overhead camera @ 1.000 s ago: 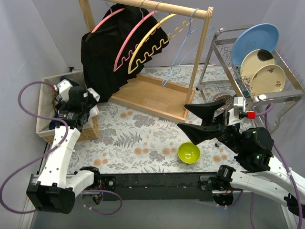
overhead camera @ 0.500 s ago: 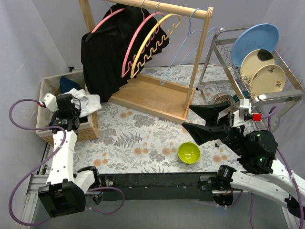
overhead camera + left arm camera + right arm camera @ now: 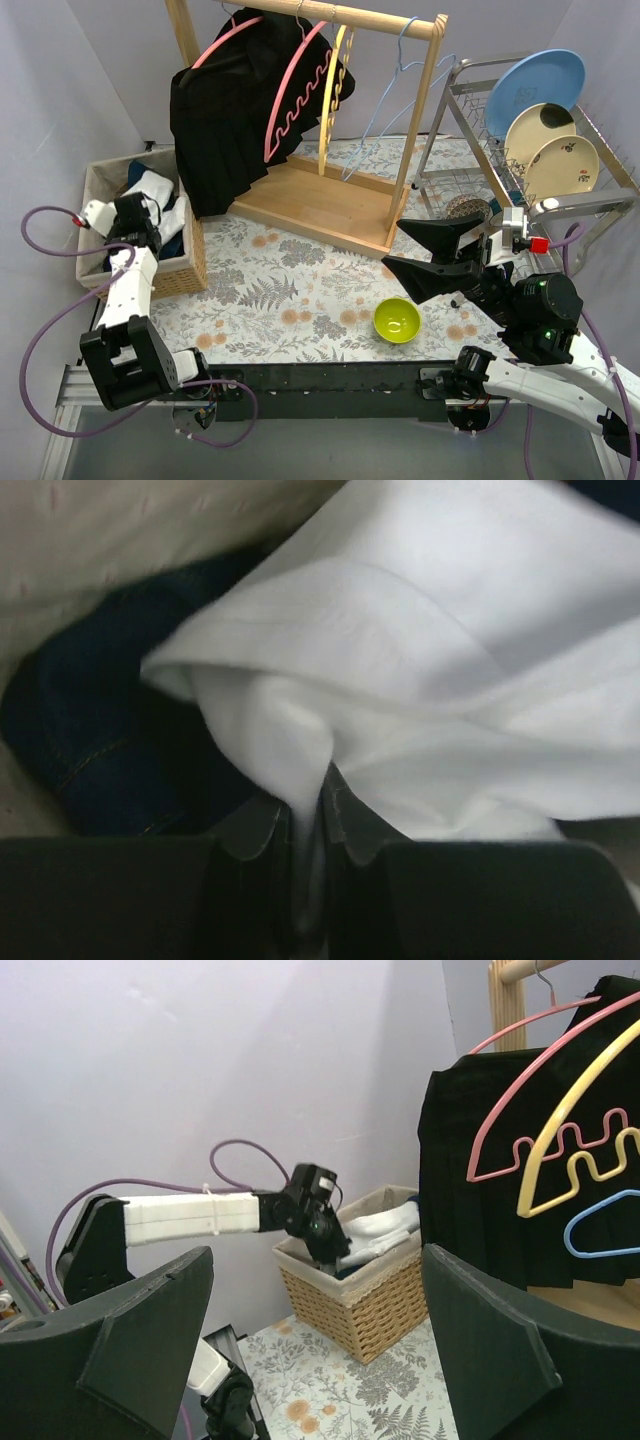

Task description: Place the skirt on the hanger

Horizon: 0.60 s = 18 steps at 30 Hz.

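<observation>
The white skirt (image 3: 420,660) lies crumpled in the wicker basket (image 3: 190,266), well apart from the empty yellow hanger (image 3: 331,110).

The left tool's (image 3: 305,815) matt black plastic fingers (image 3: 250,830) pinch smooth, soft white cloth (image 3: 420,650). Left of that tool lies dark blue denim (image 3: 100,750) with stitched seams. The basket (image 3: 190,262) around them is rough woven wicker. The right tool (image 3: 318,1290) is matt black plastic too. Ahead of it the rack (image 3: 320,205) is bare pale wood, the hangers (image 3: 290,95) are glossy plastic, and the black garment (image 3: 215,110) is matt pleated cloth. Near it sits a glossy green bowl (image 3: 397,321).
</observation>
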Tool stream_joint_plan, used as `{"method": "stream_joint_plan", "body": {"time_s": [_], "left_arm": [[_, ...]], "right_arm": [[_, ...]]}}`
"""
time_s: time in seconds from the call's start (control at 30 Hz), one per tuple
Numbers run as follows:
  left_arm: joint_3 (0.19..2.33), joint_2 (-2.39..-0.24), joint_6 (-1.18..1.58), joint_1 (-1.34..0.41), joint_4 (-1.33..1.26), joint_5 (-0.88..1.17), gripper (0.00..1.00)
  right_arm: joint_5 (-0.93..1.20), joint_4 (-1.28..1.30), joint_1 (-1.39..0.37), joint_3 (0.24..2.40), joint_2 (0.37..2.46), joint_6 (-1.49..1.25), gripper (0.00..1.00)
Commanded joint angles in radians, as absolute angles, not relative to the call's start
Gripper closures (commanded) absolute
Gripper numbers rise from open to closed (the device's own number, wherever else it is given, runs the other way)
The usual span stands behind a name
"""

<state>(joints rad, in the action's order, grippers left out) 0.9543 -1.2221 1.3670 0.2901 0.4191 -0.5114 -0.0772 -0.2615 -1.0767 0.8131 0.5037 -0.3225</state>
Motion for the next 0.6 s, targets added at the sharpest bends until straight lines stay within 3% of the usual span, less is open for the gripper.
{"method": "stream_joint_plan", "body": {"time_s": [0.0, 0.13, 0.2, 0.23, 0.27, 0.37, 0.57], "left_arm": [[0.807, -1.241, 1.486, 0.314, 0.445, -0.515, 0.96], [0.793, -1.252, 1.543, 0.327, 0.462, -0.608, 0.91], [0.822, -1.253, 1.555, 0.337, 0.497, -0.665, 0.80], [0.862, -1.252, 1.539, 0.342, 0.495, -0.667, 0.66], [0.885, -1.247, 1.513, 0.342, 0.491, -0.649, 0.33], [1.003, -1.209, 1.384, 0.344, 0.486, -0.554, 0.02], [1.225, -1.103, 1.206, 0.342, 0.511, -0.371, 0.02]], "right_arm": [[-0.100, -0.282, -1.081, 0.815, 0.492, -0.321, 0.08], [-0.103, -0.275, -1.081, 0.819, 0.489, -0.316, 0.08], [-0.098, -0.267, -1.081, 0.824, 0.485, -0.319, 0.08], [-0.097, -0.262, -1.081, 0.828, 0.485, -0.324, 0.08], [-0.095, -0.261, -1.081, 0.828, 0.480, -0.325, 0.08], [-0.097, -0.259, -1.081, 0.825, 0.472, -0.331, 0.08], [-0.087, -0.241, -1.081, 0.841, 0.472, -0.353, 0.09]]}}
